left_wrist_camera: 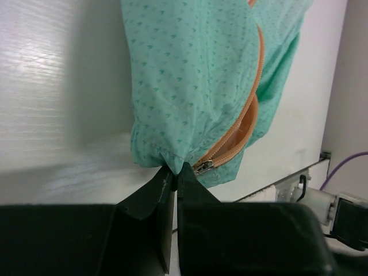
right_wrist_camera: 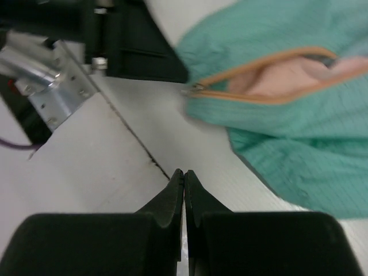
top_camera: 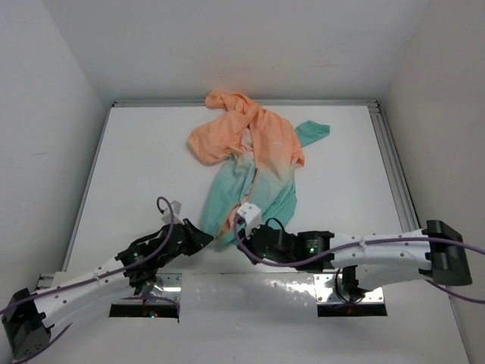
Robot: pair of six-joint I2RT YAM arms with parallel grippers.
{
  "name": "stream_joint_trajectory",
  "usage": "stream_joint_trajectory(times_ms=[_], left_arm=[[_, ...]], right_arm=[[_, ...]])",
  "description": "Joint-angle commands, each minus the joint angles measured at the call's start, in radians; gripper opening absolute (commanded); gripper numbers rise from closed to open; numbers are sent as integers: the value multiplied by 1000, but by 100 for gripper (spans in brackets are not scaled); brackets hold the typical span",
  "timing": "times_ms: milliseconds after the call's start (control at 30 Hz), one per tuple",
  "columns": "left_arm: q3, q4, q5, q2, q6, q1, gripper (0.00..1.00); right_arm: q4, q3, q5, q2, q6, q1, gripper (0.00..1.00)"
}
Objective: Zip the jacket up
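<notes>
The jacket (top_camera: 254,163) lies crumpled mid-table, peach-orange at the far end and teal-green at the near hem. My left gripper (left_wrist_camera: 175,168) is shut on the teal hem (left_wrist_camera: 167,152), right beside the silver zipper slider (left_wrist_camera: 203,167) at the bottom of the orange zipper (left_wrist_camera: 253,98). The zipper gapes open above the slider. My right gripper (right_wrist_camera: 184,172) is shut and empty over bare table, just short of the hem and slider (right_wrist_camera: 192,91). In the top view both grippers, left (top_camera: 204,239) and right (top_camera: 244,227), meet at the hem.
White walls enclose the table on three sides. A metal rail (top_camera: 394,163) runs along the right edge. A seam (right_wrist_camera: 135,141) crosses the table under my right gripper. The left arm's metal bracket (right_wrist_camera: 52,86) sits close by.
</notes>
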Motion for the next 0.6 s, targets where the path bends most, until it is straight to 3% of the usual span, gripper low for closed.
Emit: stream_joint_trajectory(times_ms=[0,367,567], left_arm=[[60,11,39,9,15,-12,0],[151,-29,93,-52,24,-12,0],[155,-21,116,-58,24,-12,0]], right_arm=[[85,80,-2,84,-195,67,0],[107,170,45,196,-321,78,24],[107,201,126,253,-347,78,26]])
